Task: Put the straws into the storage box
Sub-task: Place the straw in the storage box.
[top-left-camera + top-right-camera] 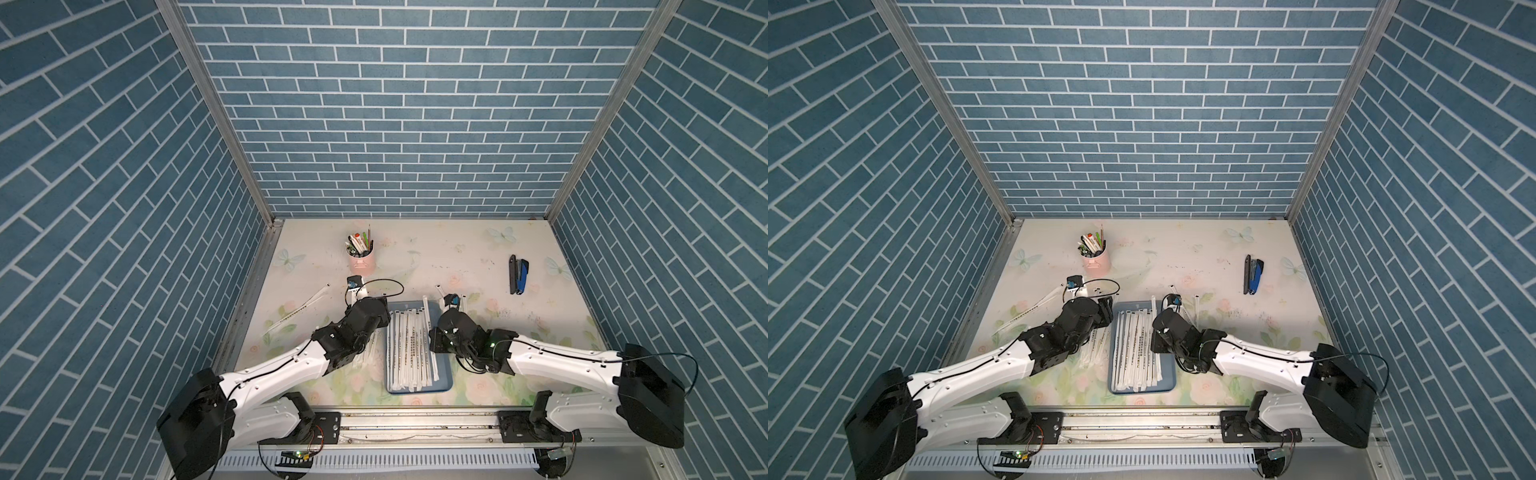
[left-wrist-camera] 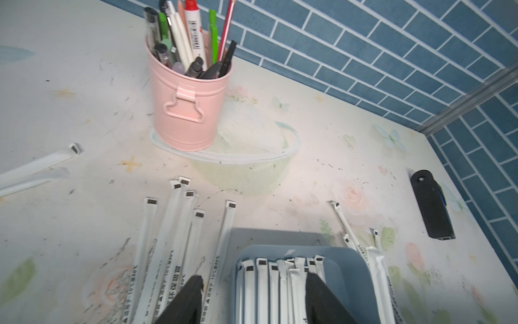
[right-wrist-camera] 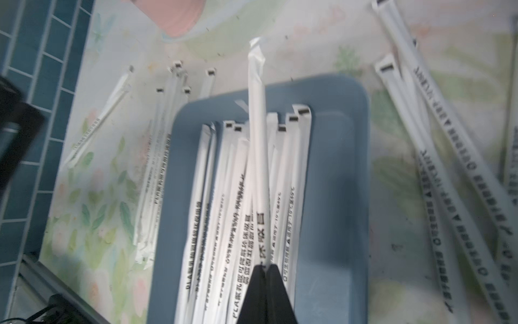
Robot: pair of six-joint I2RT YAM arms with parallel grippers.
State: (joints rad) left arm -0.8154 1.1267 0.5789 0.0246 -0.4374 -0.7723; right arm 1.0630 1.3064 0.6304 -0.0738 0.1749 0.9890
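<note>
Two straws [image 1: 296, 311] are lying loose on the table [image 1: 436, 257] at the far left, well apart from the storage box [image 1: 444, 380]. A bundle [image 2: 165, 238] is waiting just beside the box's left wall, where the left hand [image 2: 253, 280] is hanging open, holding nothing. Many are lying inside the box already. The right hand [image 3: 265, 270] is pinching one straw [image 3: 257, 134] over the box, and several more [image 3: 445, 157] are lying to its right, so I am judging the job roughly half done
</note>
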